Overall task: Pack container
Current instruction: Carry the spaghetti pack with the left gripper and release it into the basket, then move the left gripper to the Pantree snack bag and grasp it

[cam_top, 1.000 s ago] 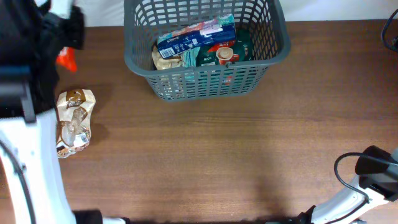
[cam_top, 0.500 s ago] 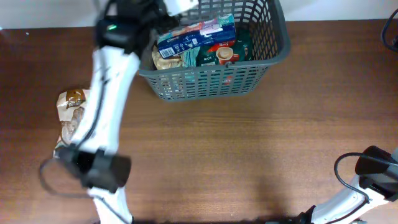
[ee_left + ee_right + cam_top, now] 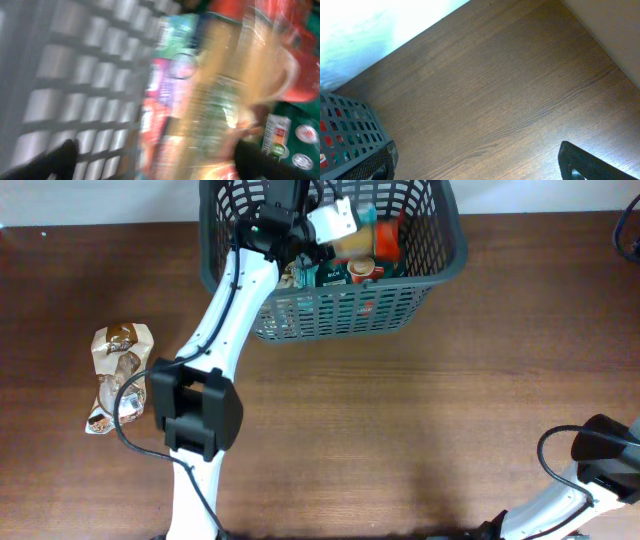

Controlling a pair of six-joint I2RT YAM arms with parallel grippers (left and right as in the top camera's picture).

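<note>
surface: dark wood table, white wall behind.
far L: tan snack pkt flat on table, well apart from container.
L gripper: down inside container, over the pkts. Fingers wide apart, nothing clamped. Wrist view blurred, so contact w/ pkts can't tell.
container: grey, upright, top centre of table. Orange pkt + green pkt inside.
R gripper: spread wide, empty, over bare table.
</note>
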